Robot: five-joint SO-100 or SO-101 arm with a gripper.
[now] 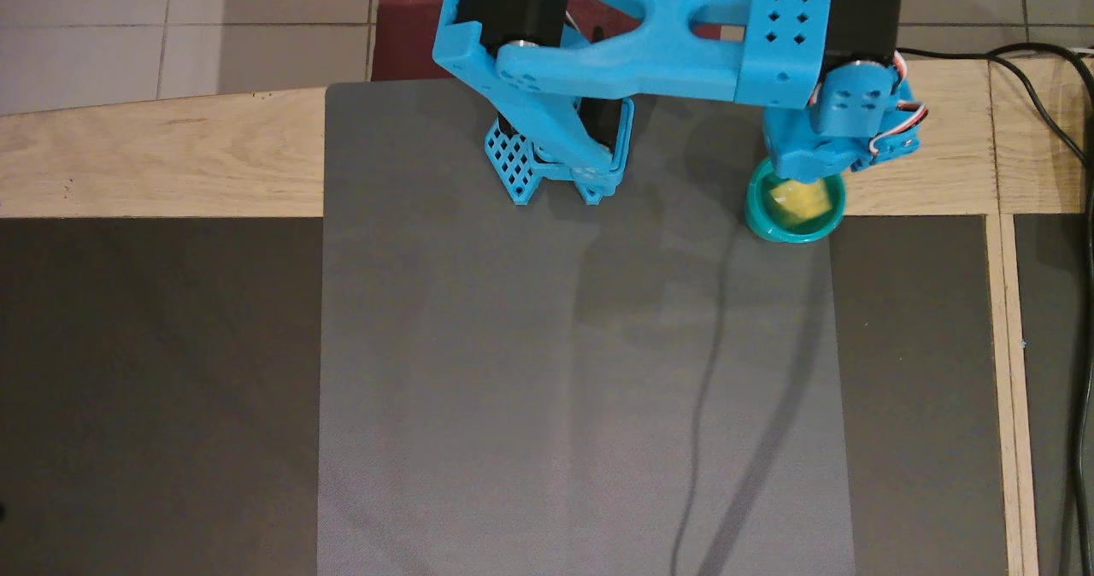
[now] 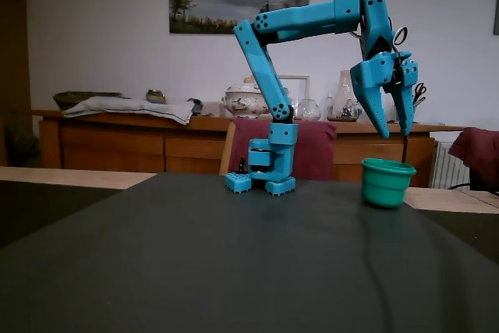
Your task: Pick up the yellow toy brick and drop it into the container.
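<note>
In the overhead view the yellow toy brick [image 1: 798, 202] shows as a blurred yellow patch inside the teal-green container [image 1: 756, 214], which stands at the grey mat's right edge. The fixed view shows the container [image 2: 386, 182] from the side, and its wall hides the brick. My blue gripper [image 2: 396, 135] hangs open just above the cup's rim, fingers pointing down with nothing between them. From overhead the gripper's body [image 1: 820, 144] covers the cup's far rim, so the fingertips are hidden there.
The arm's blue base [image 1: 555, 161] sits at the mat's far edge, left of the cup. A grey mat [image 1: 513, 371] covers the table's middle. Black cables [image 1: 1073, 217] run down the right side. A sideboard with jars [image 2: 156, 142] stands behind the table.
</note>
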